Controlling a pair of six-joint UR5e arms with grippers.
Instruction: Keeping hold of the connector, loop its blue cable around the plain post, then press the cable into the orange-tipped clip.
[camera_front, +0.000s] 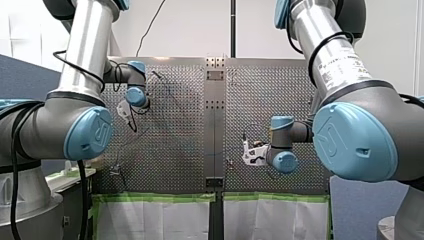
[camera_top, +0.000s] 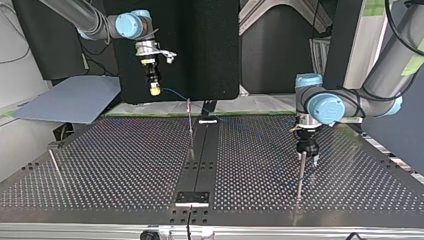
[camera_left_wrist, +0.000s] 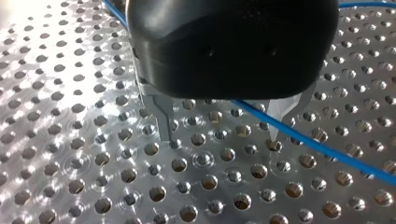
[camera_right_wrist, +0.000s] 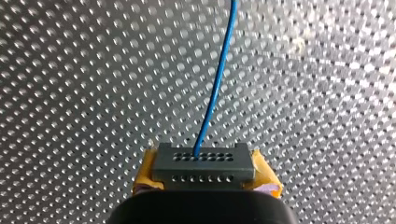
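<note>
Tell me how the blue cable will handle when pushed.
Probably floppy: the cable is thin and bows gently away from the connector. It may slip off the smooth metal fingers of my left gripper.

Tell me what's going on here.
My right gripper holds the dark connector between its yellow pads, raised above the perforated table, with the blue cable trailing away from it. My left gripper sits low over the table, fingers open, the cable running past them. It grips nothing.

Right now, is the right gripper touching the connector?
Touching. In the right wrist view the yellow pads of my right gripper press against both ends of the connector.
</note>
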